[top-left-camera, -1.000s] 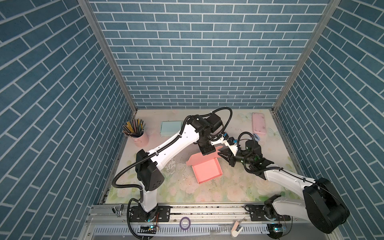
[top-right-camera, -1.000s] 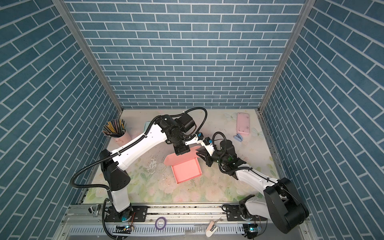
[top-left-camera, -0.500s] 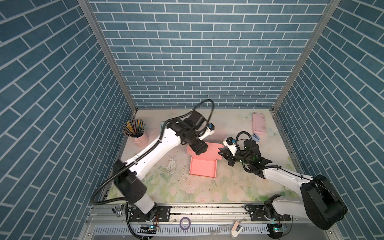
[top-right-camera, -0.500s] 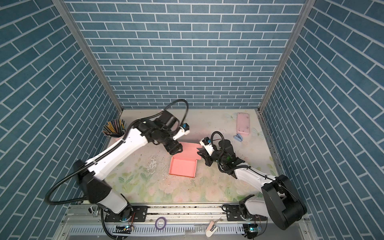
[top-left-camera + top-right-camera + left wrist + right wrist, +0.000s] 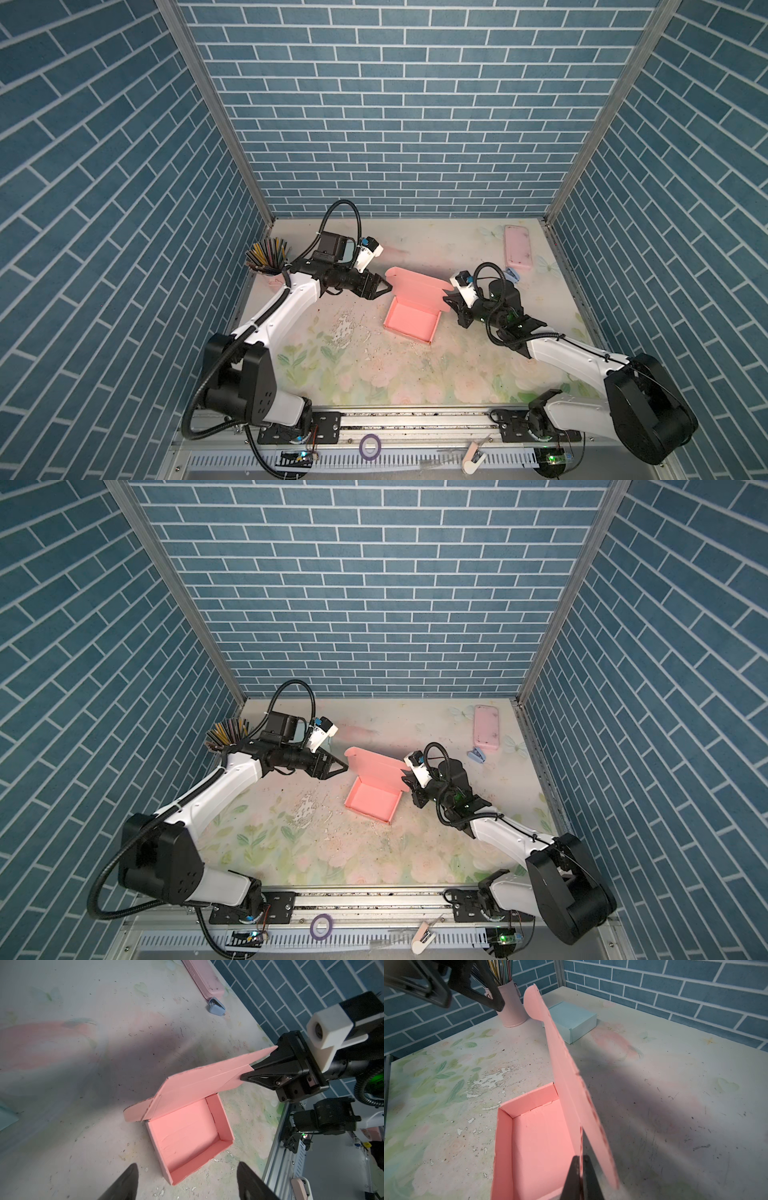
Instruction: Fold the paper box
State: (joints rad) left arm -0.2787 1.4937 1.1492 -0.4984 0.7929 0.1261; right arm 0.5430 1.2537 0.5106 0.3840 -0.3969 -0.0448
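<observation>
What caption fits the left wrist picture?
The right pincer pinches the raised lid of the pink paper box; the open left pincer hovers nearby.

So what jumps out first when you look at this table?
The open pink box in the middle of the flowery table, its lid tilted up. The right gripper is shut on the lid's end, while the left gripper hangs open near the other end. A cup of pencils stands at the back left.

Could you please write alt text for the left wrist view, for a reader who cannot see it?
The right gripper pinches the raised lid of an open pink paper box on a floral table. The left gripper hangs open short of the box, holding nothing.
</observation>
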